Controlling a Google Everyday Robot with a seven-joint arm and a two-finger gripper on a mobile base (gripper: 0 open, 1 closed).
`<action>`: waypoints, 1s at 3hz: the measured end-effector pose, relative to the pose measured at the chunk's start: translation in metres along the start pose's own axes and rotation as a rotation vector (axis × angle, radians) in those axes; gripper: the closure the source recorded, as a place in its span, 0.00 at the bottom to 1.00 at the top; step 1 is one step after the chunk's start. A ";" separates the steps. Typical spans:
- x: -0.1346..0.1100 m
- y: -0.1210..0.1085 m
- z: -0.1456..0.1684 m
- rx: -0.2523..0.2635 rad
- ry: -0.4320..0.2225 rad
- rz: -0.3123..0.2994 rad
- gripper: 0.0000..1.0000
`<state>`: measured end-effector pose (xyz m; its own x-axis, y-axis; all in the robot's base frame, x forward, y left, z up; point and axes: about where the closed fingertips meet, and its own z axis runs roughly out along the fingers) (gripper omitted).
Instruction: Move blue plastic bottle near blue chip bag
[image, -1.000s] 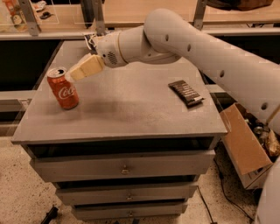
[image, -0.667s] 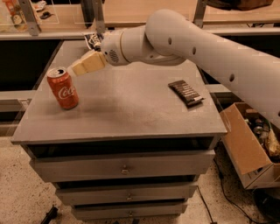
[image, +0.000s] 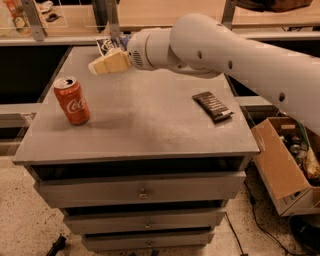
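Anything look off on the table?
Nothing spilled or tipped: the Coke can stands upright, the bar wrapper lies flat. The gripper hovers at the back left, half hiding the blue chip bag. No blue bottle shows.

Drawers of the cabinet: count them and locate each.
3, stacked under the tabletop: top drawer, middle drawer, bottom drawer at the frame's edge; more may hide below. The gripper hovers near the tabletop's far-left corner.

one high front view down onto cabinet top (image: 150, 125), pincer (image: 97, 66) over far-left corner
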<state>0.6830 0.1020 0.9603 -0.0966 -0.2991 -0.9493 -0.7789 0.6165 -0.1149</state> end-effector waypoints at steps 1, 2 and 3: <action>0.003 -0.027 -0.021 0.096 0.005 0.026 0.00; 0.006 -0.049 -0.037 0.124 -0.001 0.060 0.00; 0.012 -0.067 -0.049 0.081 -0.018 0.103 0.00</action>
<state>0.7036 0.0215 0.9710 -0.1619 -0.2179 -0.9624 -0.7127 0.7004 -0.0387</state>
